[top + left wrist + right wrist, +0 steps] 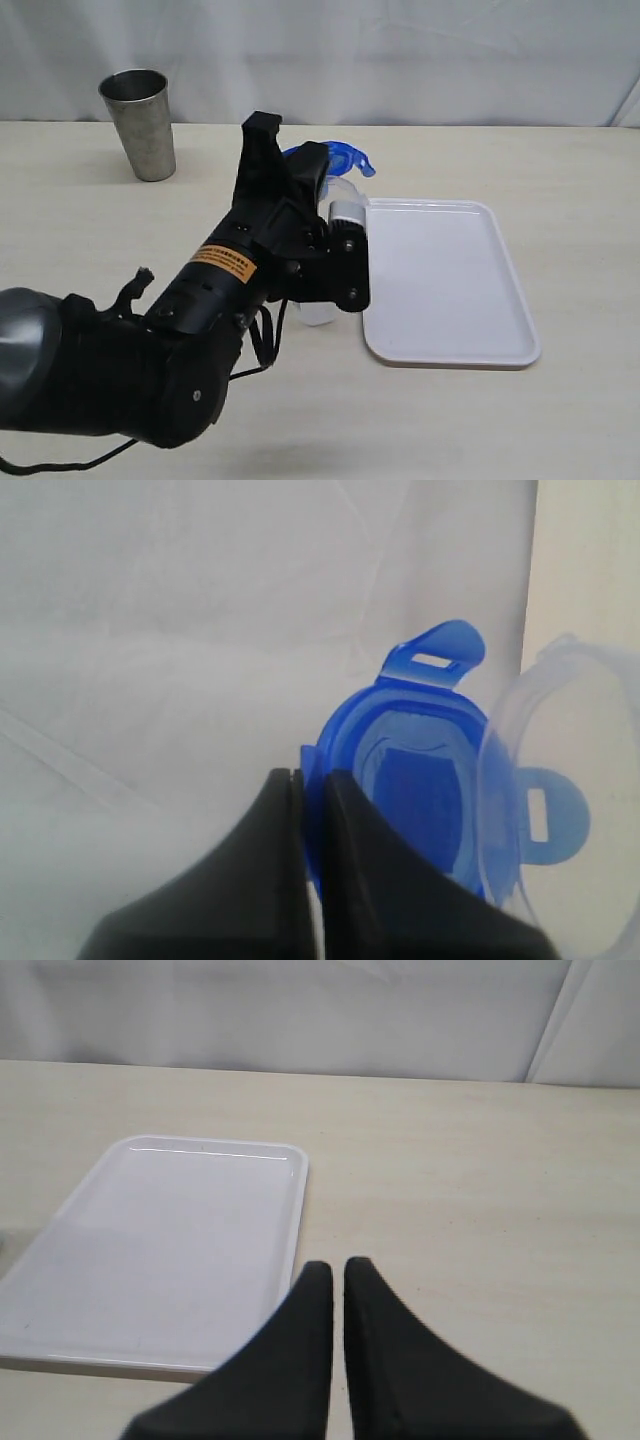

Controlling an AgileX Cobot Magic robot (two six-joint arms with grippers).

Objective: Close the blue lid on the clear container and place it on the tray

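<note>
- Left jaws, nearly together, pinch the blue lid (420, 780) by its edge; the clear container (600, 740) sits just beside the lid, open rim showing.
- Right jaws are pressed together, empty; the tray (170, 1240) lies on the desk (480, 1180) just ahead of them.

Looks like a robot lab or test-bench setup. Plain pale wood-look table (560, 420), wrinkled white cloth backdrop (420, 60) hung right behind it, black robot arm (190, 340) with an orange warning sticker reaching over the top. A few staged props: steel cup (140, 122), white plastic tray (445, 285).
</note>
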